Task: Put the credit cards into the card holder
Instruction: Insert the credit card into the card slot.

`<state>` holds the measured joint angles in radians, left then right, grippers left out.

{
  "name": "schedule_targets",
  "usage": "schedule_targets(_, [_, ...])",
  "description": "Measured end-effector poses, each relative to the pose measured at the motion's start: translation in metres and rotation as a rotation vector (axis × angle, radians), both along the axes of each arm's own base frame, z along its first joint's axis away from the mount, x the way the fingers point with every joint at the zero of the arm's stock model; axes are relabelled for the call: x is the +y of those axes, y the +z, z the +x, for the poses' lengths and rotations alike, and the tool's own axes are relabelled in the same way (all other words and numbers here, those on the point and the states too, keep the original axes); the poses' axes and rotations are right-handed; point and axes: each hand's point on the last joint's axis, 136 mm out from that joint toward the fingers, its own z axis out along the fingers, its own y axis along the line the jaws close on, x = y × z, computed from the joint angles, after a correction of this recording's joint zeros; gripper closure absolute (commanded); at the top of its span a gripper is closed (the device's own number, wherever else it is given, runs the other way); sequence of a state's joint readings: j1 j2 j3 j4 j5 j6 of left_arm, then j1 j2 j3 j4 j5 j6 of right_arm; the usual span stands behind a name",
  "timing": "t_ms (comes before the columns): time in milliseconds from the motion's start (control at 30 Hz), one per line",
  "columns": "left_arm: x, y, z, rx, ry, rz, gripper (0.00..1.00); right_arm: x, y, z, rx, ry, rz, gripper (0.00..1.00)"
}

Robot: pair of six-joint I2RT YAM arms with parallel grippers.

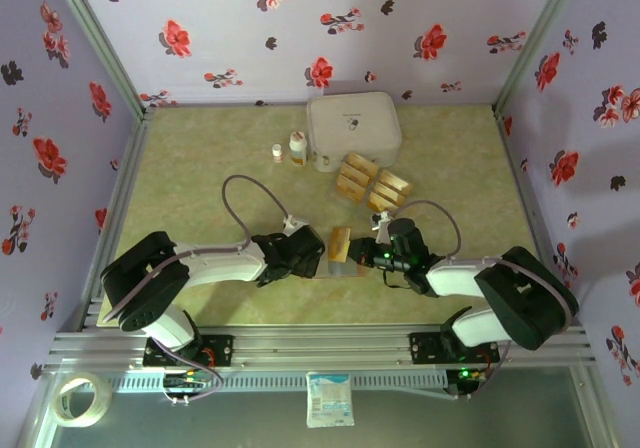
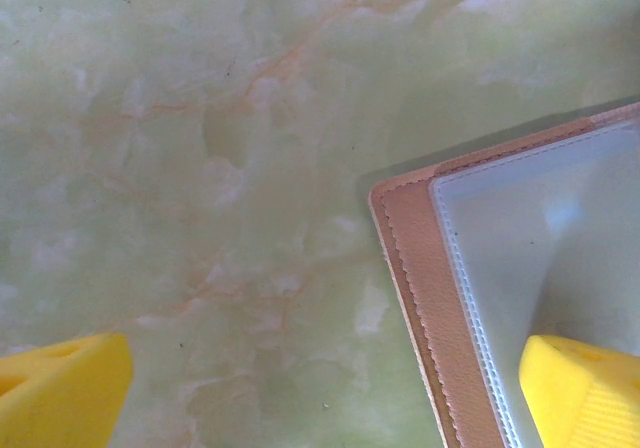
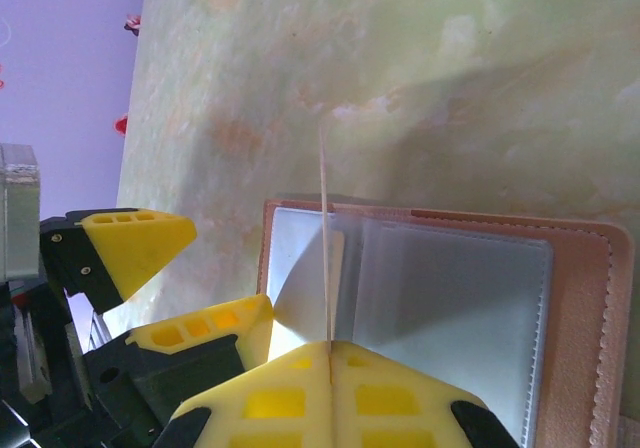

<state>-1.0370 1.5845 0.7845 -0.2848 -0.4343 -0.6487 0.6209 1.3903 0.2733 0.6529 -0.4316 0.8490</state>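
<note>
One at a time, seemingly: pinches a card point(image 3: 325, 248) edge-up in right gripper point(image 3: 330, 353), aimed at holder point(image 3: 585, 298) pocket, near centre. Spreads left gripper point(image 2: 320, 388) wide, setting a finger point(image 2: 580, 388) on holder's left side, likely to pin it flat.

Worktop point(image 2: 200, 168): smooth, pale green marble-pattern surface with a low sheen. Card holder point(image 2: 420, 308): reddish-brown leather-look cover, fine-grained and matt, stitched along the edge; inner pockets of clear, glossy plastic film over a pale lining. Credit card point(image 3: 324, 228): thin, stiff, seen edge-on; finish not discernible. Jaws: moulded yellow plastic, matt, faintly ribbed. White case point(image 1: 353, 128): smooth, slightly glossy shell.
</note>
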Motion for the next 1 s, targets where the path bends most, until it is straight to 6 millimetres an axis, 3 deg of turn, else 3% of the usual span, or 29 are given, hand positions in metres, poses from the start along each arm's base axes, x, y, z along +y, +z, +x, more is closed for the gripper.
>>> schedule_targets(1000, [0.001, 0.000, 0.000, 0.000, 0.003, -0.001, 0.00, 0.007, -0.017, -0.014, 0.033, 0.051, 0.033, 1.00])
